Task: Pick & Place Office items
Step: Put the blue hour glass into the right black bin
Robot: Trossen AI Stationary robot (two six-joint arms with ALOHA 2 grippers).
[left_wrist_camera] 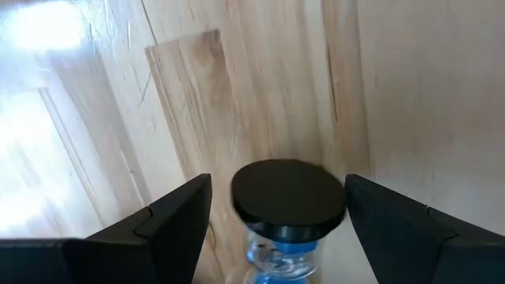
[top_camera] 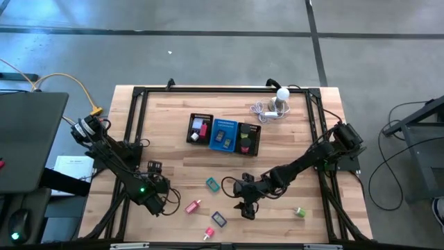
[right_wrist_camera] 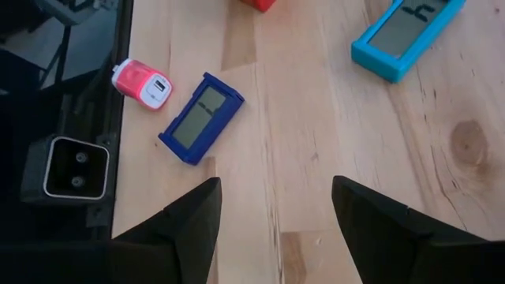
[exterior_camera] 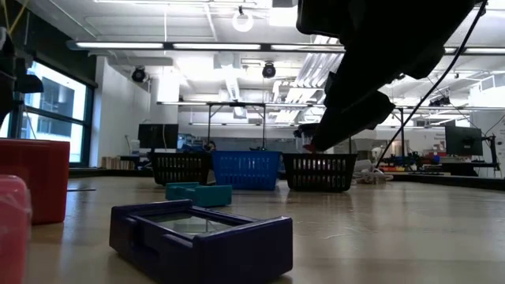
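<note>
While straddling the black-capped spool (left_wrist_camera: 288, 207), left gripper (left_wrist_camera: 278, 229) wide open, gripping nothing.
Could topple the upright spool if closed off-centre; right gripper (right_wrist_camera: 272, 229) open and empty, hovering near the blue piece (right_wrist_camera: 200, 118).

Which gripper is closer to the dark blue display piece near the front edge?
Right. The right gripper hovers open just beside the dark blue display piece; the left gripper sits farther off on its other side, around a black-capped spool.

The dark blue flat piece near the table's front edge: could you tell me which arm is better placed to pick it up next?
Probably the right: its open gripper hovers just beside the dark blue flat piece, whereas the left gripper already straddles a black-capped spool.
</note>
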